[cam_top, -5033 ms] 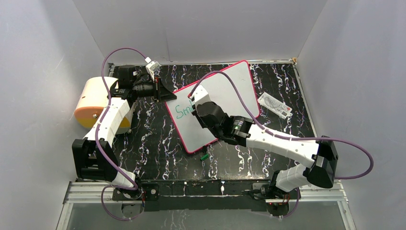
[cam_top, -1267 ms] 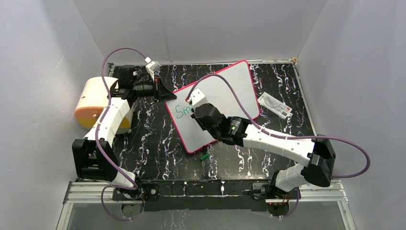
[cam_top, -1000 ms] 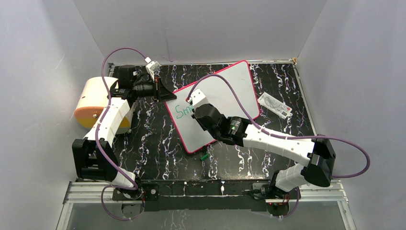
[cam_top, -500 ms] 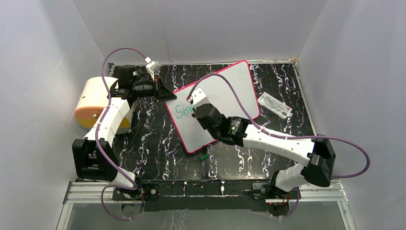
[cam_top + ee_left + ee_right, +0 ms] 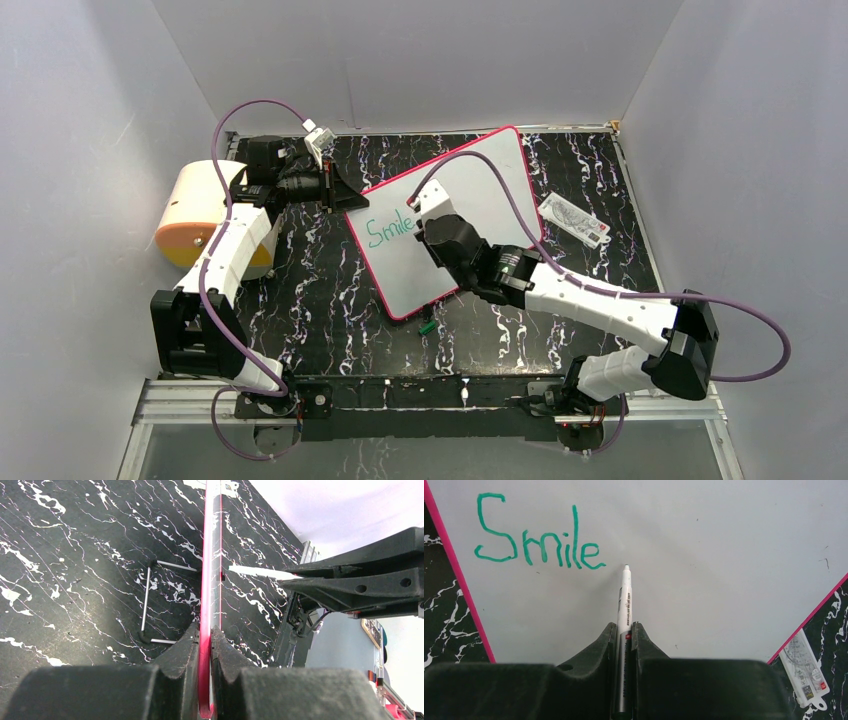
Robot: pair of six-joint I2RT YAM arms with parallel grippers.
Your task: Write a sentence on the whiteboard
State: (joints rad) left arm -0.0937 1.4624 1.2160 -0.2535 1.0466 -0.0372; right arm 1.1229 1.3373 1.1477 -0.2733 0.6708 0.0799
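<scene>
The whiteboard (image 5: pixel 485 175), white with a pink-red rim, lies tilted on the black marbled table. Teal-green writing on it reads "Smile" (image 5: pixel 390 226); it also shows in the right wrist view (image 5: pixel 539 540). No other words show. My right gripper (image 5: pixel 432 222) is over the board just right of the word, shut on a white marker (image 5: pixel 625 600). The marker tip sits just past the "e", close to the surface. My left gripper (image 5: pixel 335 190) is shut on the board's pink-red rim (image 5: pixel 210 555) at its left corner, the jaws (image 5: pixel 205 630) pinching the edge.
A small white packet with a red mark (image 5: pixel 574 220) lies right of the board, also in the right wrist view (image 5: pixel 804 672). A green cap (image 5: pixel 427 326) lies by the board's near edge. A cream and orange cylinder (image 5: pixel 195 212) stands at far left. A thin bent metal rod (image 5: pixel 145 602) lies under the board's raised edge.
My right gripper has moved right along the board with the marker. The writing that showed as "Sm" now reads "Smile". The left arm and the board have not moved.
</scene>
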